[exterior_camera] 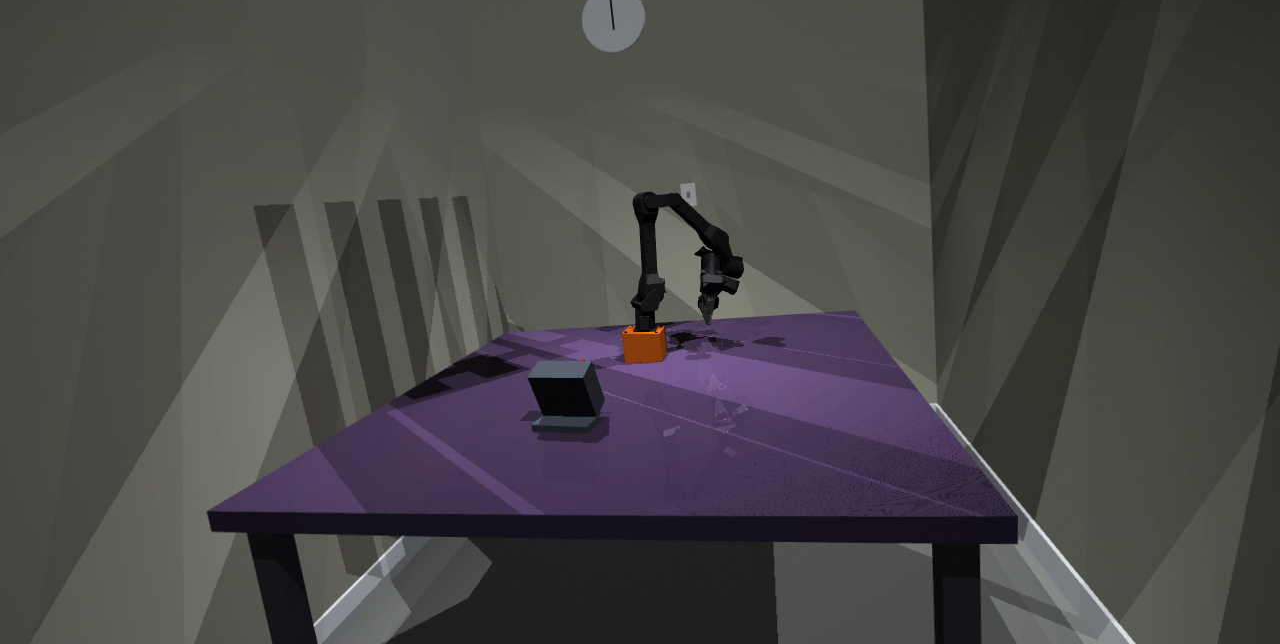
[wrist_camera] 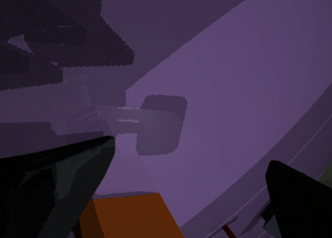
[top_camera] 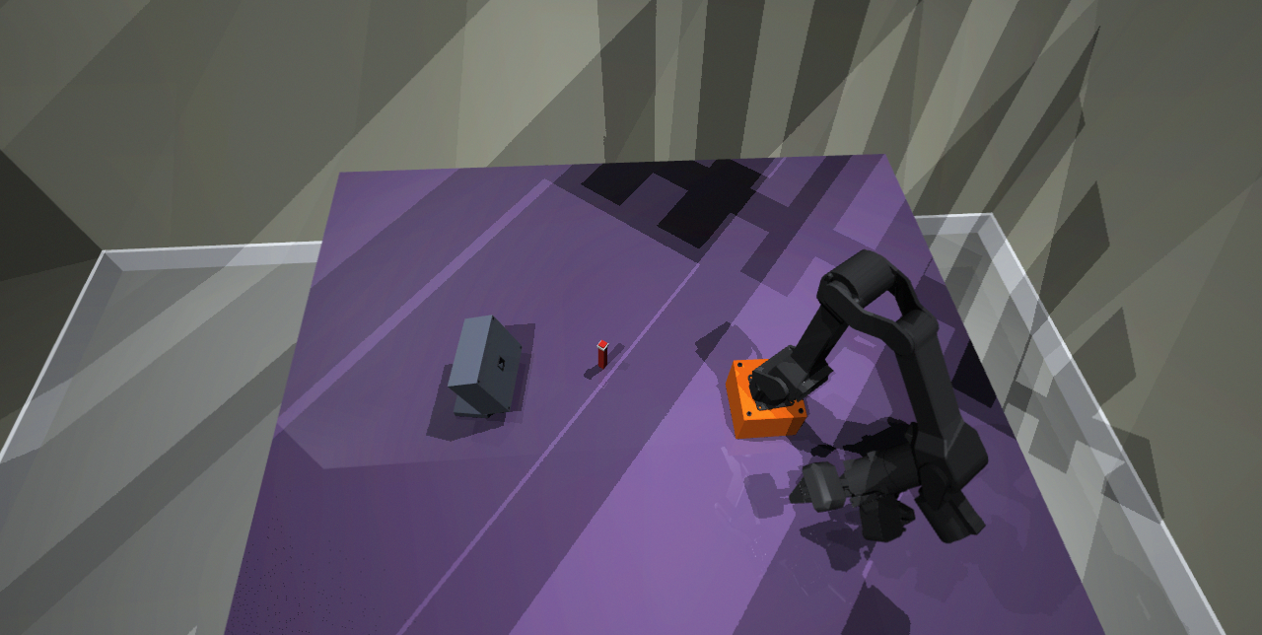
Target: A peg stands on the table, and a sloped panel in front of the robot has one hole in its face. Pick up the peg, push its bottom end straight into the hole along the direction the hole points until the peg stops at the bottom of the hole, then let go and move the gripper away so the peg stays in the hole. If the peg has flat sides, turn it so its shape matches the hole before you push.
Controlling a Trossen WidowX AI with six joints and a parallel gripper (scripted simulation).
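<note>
The small red peg [top_camera: 602, 356] [wrist_camera: 228, 231] stands upright on the purple table [top_camera: 396, 508] [exterior_camera: 429, 483], between the panel and the arm's base. Its top looks flat-sided. In the exterior view it is almost wholly hidden behind the panel. The grey sloped panel block [top_camera: 474, 352] [exterior_camera: 563, 395] stands left of the peg in the top view, and its face with one small dark hole [top_camera: 501, 362] is turned towards the peg. My gripper [top_camera: 799, 492] [exterior_camera: 708, 320] [wrist_camera: 191, 158] is open and empty, above the table beside the orange base, far from the peg.
The orange base block [top_camera: 765, 426] [exterior_camera: 644, 345] [wrist_camera: 133, 215] carries the black arm [top_camera: 926, 366] [exterior_camera: 648, 246]. It stands between my gripper and the peg's side of the table. The table's front edge [exterior_camera: 608, 525] shows in the exterior view.
</note>
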